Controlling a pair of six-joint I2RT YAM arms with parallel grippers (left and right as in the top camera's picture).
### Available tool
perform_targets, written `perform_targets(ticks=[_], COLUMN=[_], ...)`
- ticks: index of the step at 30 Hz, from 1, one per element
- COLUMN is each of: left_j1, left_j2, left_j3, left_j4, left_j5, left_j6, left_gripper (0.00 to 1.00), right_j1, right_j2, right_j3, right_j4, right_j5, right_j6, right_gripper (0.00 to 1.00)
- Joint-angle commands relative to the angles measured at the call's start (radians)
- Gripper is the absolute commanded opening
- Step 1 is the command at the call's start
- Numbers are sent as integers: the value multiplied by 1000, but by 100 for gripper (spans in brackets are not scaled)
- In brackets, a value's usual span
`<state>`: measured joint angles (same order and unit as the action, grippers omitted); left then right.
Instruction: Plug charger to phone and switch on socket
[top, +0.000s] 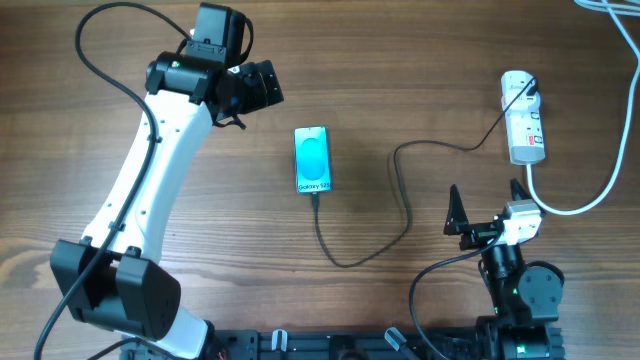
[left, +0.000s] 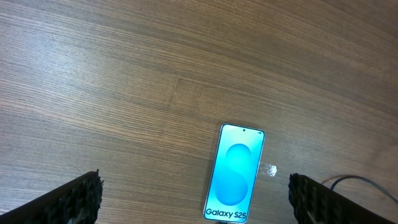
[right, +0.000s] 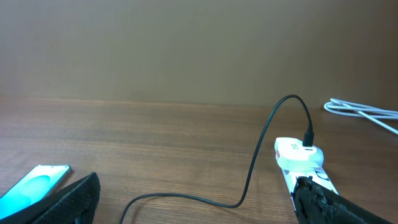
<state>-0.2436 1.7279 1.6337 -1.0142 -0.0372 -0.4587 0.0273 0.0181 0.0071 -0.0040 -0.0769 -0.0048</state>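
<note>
Phone (left: 235, 174): flat, screen up, just ahead between the left gripper's (left: 194, 186) wide-spread fingers; charger (top: 350, 264) apparently seated at its bottom edge. Right gripper (right: 199, 199): spread, empty, socket (right: 298, 152) ahead close by one finger, likely staged to press the switch.

Matt wood-grain table (top: 420, 80), glossy glass-fronted phone (top: 312, 158), smooth white plastic socket (top: 524, 118).

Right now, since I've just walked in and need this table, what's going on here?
Two robot arms are setting up phone charging. The thin black charger cable runs from the white power strip to the bottom edge of the cyan-screened smartphone and looks plugged in. Neither arm holds anything: the left arm is near the phone, the right arm near the strip, both with jaws open. I cannot tell if it's switched on.
</note>
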Motion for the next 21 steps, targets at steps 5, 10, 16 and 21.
perform_targets(ticks=[5, 10, 16, 21], left_j1=[-1, -1, -1, -1], left_j2=[4, 4, 4, 4], left_j3=[-3, -3, -3, -3], left_j4=[0, 0, 0, 0], left_j5=[-13, -13, -13, -13], left_j6=[-10, -10, -10, -10], left_gripper=[100, 100, 100, 100], right_j1=[-4, -4, -4, -4], right_j2=[-15, -15, -14, -14], right_j3=[-2, -2, -2, -2], right_j4=[1, 3, 3, 3], right_j5=[13, 13, 13, 13], right_j6=[6, 5, 5, 5], right_gripper=[100, 100, 100, 100])
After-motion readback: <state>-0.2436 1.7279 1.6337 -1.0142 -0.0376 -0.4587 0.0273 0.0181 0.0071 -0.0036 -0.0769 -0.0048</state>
